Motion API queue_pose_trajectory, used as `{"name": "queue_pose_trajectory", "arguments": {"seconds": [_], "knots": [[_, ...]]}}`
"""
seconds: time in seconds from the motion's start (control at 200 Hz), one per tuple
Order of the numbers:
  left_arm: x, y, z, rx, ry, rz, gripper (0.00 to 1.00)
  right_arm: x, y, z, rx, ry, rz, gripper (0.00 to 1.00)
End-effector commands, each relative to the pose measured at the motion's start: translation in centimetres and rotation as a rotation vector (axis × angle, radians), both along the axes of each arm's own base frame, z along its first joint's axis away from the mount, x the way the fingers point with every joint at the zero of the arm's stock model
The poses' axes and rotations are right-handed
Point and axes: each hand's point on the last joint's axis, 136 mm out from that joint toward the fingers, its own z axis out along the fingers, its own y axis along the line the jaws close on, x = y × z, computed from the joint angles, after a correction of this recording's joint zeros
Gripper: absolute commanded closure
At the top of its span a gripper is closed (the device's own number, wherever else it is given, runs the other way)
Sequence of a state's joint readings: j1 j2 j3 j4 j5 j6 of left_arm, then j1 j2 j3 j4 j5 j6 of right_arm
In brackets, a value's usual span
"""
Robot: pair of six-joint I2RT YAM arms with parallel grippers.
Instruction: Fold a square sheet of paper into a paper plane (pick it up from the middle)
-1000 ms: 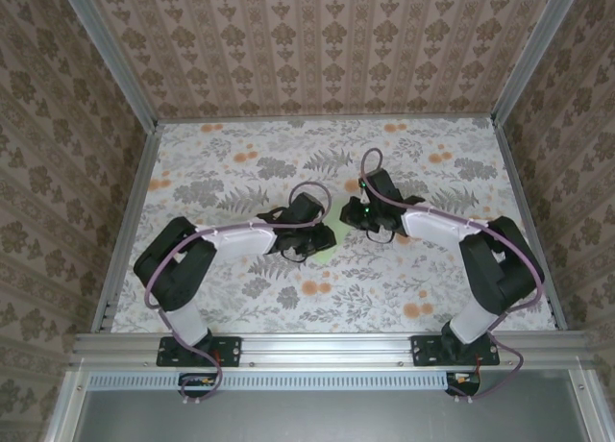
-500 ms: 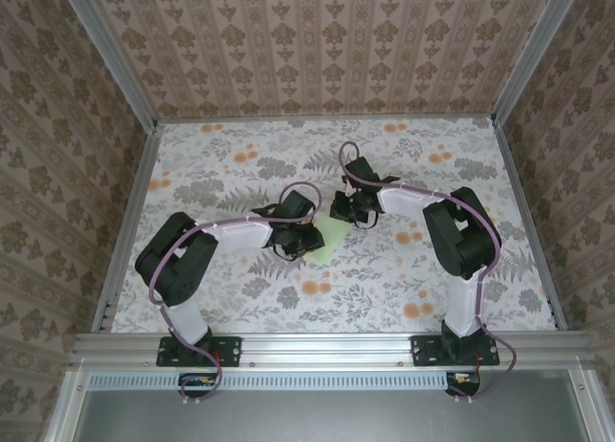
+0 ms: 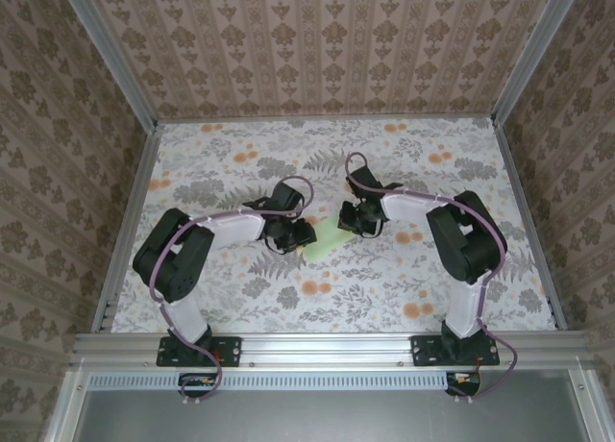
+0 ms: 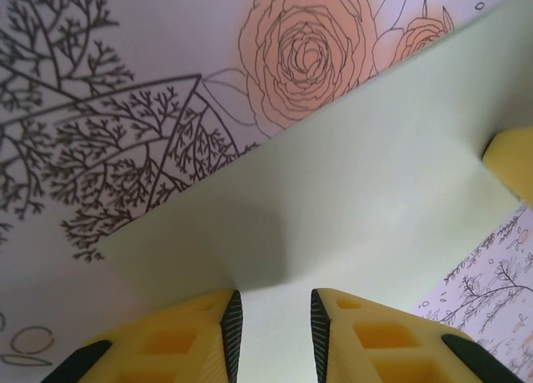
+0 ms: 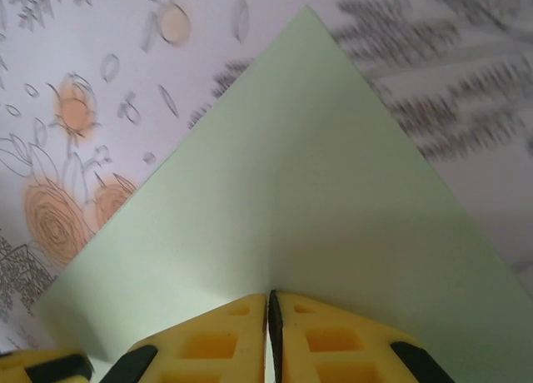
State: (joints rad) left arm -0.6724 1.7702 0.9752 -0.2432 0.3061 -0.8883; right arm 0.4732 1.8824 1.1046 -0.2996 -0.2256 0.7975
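Your right gripper (image 5: 269, 300) pinches the green sheet of paper (image 3: 325, 238) with its fingers pressed together. The left gripper (image 4: 273, 306) has its fingers slightly apart at the opposite edge. Since one second ago it has moved left, so more paper shows at the frame centre.

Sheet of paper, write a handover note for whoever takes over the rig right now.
Left claw: jaws apart, astride an edge of the sheet.
Right claw: shut, pinching the sheet's other side.
Sheet: middle of the table, between the claws.
Done: sheet gripped; no plane shape yet.
Left: the folds; cannot tell if any is made.
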Motion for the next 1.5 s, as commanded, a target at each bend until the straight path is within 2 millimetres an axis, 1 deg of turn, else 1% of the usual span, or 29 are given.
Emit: {"name": "queue_pose_trajectory", "arguments": {"seconds": [0.0,0.085,0.135,0.175,0.26,0.36,0.425,0.53,0.64,0.735,0.93,1.125,1.275,1.41,1.495], "knots": [[0.7,0.9,0.9,0.023,-0.009,-0.057,0.68,-2.6,-0.1,-1.2,0.063,0.082,-0.141,0.89],[1.2,0.6,2.9,-0.005,-0.060,-0.064,0.68,-3.2,1.2,-0.9,0.153,0.065,-0.216,0.89],[1.1,0.3,3.7,-0.030,-0.074,-0.062,0.68,-3.2,2.0,-0.5,0.190,0.047,-0.238,0.89],[0.8,0.0,4.1,-0.053,-0.080,-0.059,0.68,-3.1,2.2,-0.1,0.203,0.029,-0.252,0.90],[-0.2,-0.9,4.2,-0.099,-0.075,-0.042,0.69,-2.6,1.5,0.9,0.188,-0.032,-0.273,0.91],[-1.7,-2.1,3.7,-0.138,-0.055,-0.016,0.73,-2.8,1.0,2.0,0.183,-0.077,-0.260,0.91],[-2.7,-2.5,3.2,-0.155,-0.034,0.012,0.79,-3.3,1.2,2.2,0.195,-0.076,-0.232,0.91],[-3.8,-3.0,2.4,-0.172,-0.013,0.045,0.86,-4.3,2.3,2.0,0.224,-0.069,-0.156,0.94],[-4.0,-3.1,1.9,-0.170,-0.012,0.059,0.93,-5.4,3.5,1.6,0.237,-0.075,-0.084,0.97],[-4.2,-3.2,1.5,-0.165,0.002,0.059,0.95,-6.0,4.2,1.1,0.253,-0.066,-0.063,1.00],[-4.5,-3.6,0.9,-0.148,0.026,0.040,0.99,-6.7,5.2,0.4,0.295,-0.067,-0.038,1.00],[-4.8,-3.6,0.4,-0.134,0.049,0.033,1.00,-7.5,4.9,-0.8,0.286,-0.049,-0.040,1.00],[-4.9,-4.4,0.7,-0.167,0.046,0.006,1.00,-7.9,4.2,-1.9,0.257,-0.037,-0.048,1.00],[-5.3,-4.8,0.7,-0.176,0.056,-0.016,1.00,-8.0,4.0,-2.2,0.246,-0.036,-0.055,1.00],[-5.5,-4.4,0.0,-0.155,0.078,-0.008,1.00,-8.1,3.9,-2.2,0.243,-0.038,-0.054,1.00]]}}
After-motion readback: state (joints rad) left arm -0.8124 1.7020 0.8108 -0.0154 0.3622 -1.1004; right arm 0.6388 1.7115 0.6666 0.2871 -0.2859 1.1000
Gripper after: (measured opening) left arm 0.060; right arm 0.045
